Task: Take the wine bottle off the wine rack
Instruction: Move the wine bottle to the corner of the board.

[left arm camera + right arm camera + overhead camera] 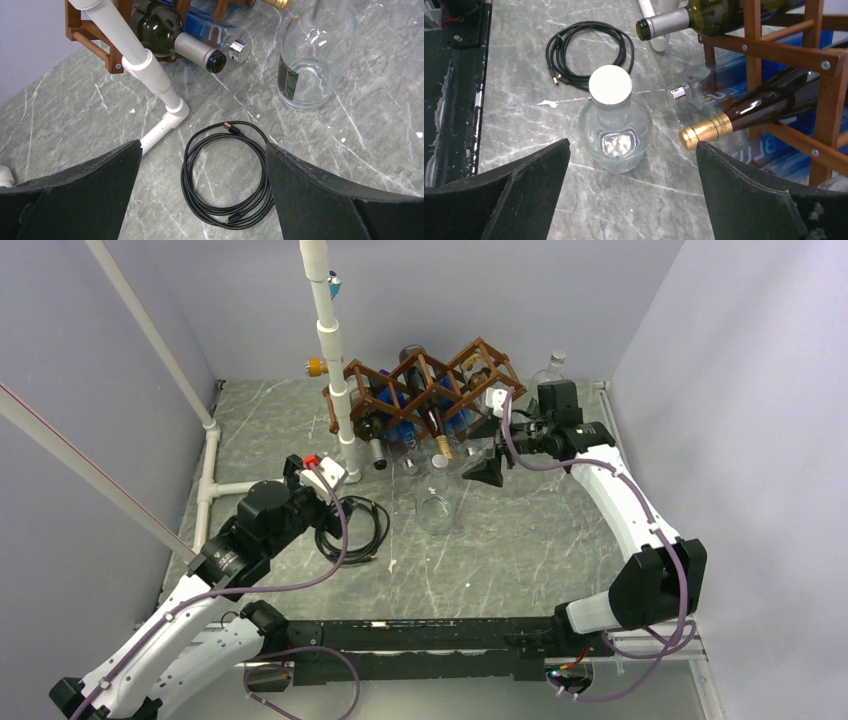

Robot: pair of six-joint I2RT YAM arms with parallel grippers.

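The dark brown wooden lattice wine rack (425, 380) stood at the upper centre of the overhead frame, on the grey marbled worktop (540, 540). Its bottles lay slanted through the diamond cells, necks poking out toward the arms, which is likely why a pull from the front would suit.

In the right wrist view, the dark wine bottle with the gold foil neck (744, 112) sat in the rack at right of frame, not yet lifted. It looked the nearest candidate.

The right hand (632, 145) hovered just beside the rack's front, fingers spread wide, gripping nothing. A clear round glass bottle with a white cap (614, 130) stood upright below it.

The left hand (202, 150) was wide open too and empty, above a coiled black cable (225, 175) at lower centre of its view.
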